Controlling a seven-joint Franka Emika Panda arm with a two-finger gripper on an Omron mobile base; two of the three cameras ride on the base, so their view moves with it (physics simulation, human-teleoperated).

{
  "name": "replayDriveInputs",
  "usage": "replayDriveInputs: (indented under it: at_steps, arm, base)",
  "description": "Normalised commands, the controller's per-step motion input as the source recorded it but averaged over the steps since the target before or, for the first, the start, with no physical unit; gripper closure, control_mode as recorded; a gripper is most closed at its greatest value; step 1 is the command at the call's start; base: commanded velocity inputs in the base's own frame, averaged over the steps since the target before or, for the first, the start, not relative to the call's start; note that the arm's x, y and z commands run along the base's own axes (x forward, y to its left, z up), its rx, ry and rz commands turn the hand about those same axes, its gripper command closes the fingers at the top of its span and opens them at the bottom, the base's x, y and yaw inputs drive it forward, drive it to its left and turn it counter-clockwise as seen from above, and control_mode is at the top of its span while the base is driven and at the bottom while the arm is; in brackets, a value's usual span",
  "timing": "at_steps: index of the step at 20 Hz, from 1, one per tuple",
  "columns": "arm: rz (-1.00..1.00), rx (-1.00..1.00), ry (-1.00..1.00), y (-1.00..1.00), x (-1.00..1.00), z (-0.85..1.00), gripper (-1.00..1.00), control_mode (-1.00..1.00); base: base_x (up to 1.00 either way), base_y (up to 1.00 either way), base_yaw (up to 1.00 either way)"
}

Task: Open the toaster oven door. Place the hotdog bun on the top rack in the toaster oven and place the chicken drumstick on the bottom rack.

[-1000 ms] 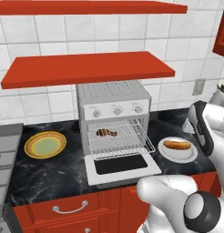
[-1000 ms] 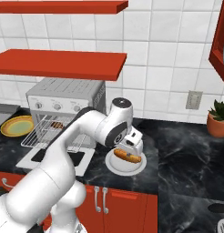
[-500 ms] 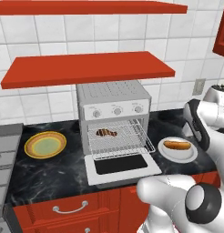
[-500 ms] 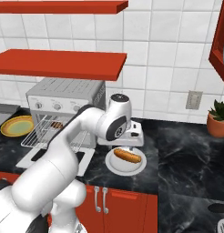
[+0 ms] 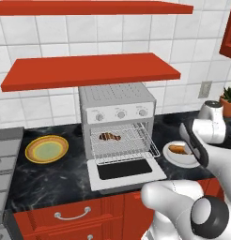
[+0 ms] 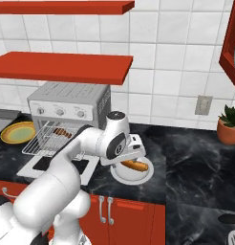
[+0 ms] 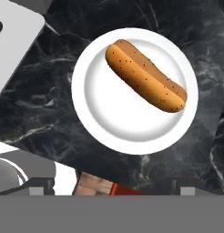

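Gripper (image 7: 111, 190) spread wide above hotdog bun (image 7: 145, 75) on white plate (image 7: 98, 104); fingertips barely visible. In the left base view, arm hides part of plate.

My arm covers part of the white plate (image 5: 180, 158) at right; the hotdog bun (image 6: 134, 165) is half hidden behind my wrist.

Glossy black marble counter (image 7: 50, 104)

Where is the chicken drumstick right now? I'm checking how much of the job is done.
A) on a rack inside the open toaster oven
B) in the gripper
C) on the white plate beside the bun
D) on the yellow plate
A: the chicken drumstick lies on a wire rack inside the toaster oven, whose toaster oven door hangs open.
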Motion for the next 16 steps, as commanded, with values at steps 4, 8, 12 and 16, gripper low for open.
replayDriveInputs:
  at_steps: [4,8,12,16]
  arm:
    - [0.18,0.00,0.00,0.00,0.29,-0.14,-1.00,-1.00]
    - [0.18,0.00,0.00,0.00,0.36,0.00,-1.00,-1.00]
    - [0.16,0.00,0.02,0.00,0.30,-0.03,-1.00,-1.00]
    - [0.10,0.00,0.04,0.00,0.35,-0.23,-1.00,-1.00]
  base:
    - [0.00,0.00,0.00]
    - [0.00,0.00,0.00]
    - [0.00,0.00,0.00]
    - [0.00,0.00,0.00]
